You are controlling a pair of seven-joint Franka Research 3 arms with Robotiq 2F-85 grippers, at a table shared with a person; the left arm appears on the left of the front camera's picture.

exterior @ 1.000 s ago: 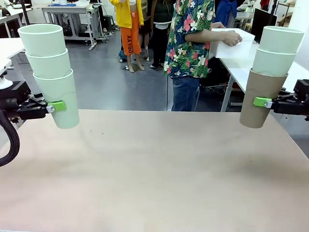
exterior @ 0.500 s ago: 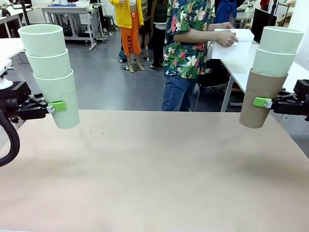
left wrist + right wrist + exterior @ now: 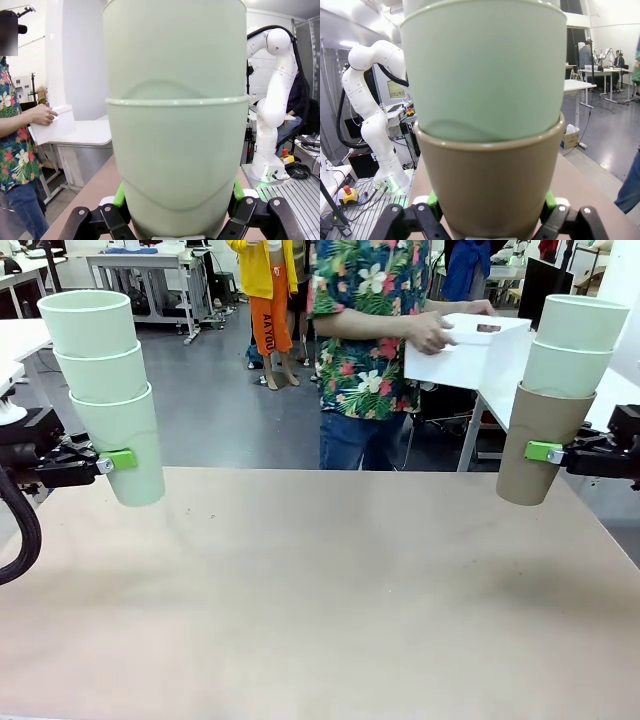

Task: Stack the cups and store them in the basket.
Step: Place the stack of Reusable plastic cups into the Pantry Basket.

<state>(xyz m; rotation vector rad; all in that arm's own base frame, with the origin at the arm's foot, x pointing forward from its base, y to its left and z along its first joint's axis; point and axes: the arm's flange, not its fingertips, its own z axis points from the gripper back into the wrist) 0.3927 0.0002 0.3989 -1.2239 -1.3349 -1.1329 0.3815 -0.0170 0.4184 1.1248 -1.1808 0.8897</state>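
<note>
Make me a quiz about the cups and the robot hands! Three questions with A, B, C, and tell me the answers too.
1. Where is the white basket?
A. Held by the person, beyond the table's far edge
B. On the table between the arms
C. Upside down on the floor

2. What is the stack in the right gripper made of?
A. Four white cups
B. Three cups: brown at the bottom, two green above
C. Two green cups

3. What is the left gripper doing?
A. Open, holding nothing
B. Gripping the basket
C. Shut on the lowest of three stacked green cups

Answers: 1 A, the person carries it. 2 B, brown sits under two green. 3 C, its green pads press that cup.
</note>
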